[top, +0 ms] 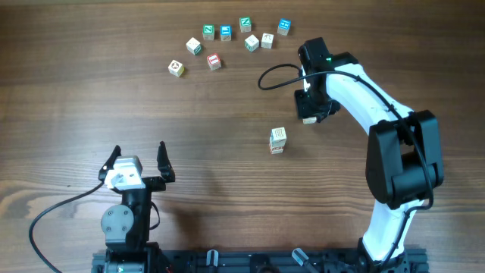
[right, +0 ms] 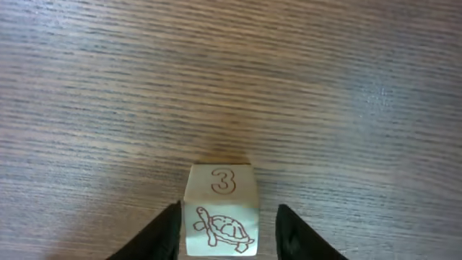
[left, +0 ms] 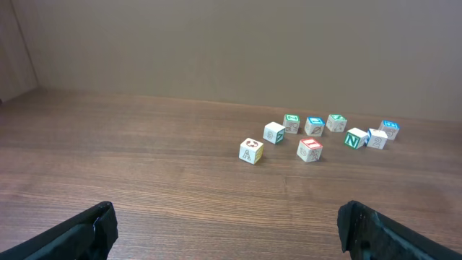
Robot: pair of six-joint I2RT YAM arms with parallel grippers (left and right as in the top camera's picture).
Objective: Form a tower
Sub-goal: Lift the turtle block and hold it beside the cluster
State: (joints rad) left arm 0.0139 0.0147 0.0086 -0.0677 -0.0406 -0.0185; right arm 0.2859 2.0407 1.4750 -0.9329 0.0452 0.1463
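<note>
My right fingers (top: 309,114) hang low just beyond the tower (top: 278,140) and to its right; the tower stands on the worktop (top: 227,189) a little right of the middle. It is a narrow pale stack with red print showing on its lowest cube.

Through my right wrist camera I look down on a separate cube (right: 222,191), which has a "3" on the upper face and a turtle drawn on the side facing me. A dark fingertip stands on each side of that cube, and a strip of bare wood shows in both gaps. These fingers are partly open around the cube and grip nothing (close on both sides, touching on neither as far as I can see).

My left fingers (top: 138,159) are raised over the near left of the worktop, well apart from the tower. They are spread wide with only wood between them, and in my left wrist view the two black tips sit at the bottom corners.

The loose cubes (top: 225,32) lie scattered in a rough arc along the far side, nine of them, with green, blue and red faces. They are well apart from the tower and from both sets of fingers.
</note>
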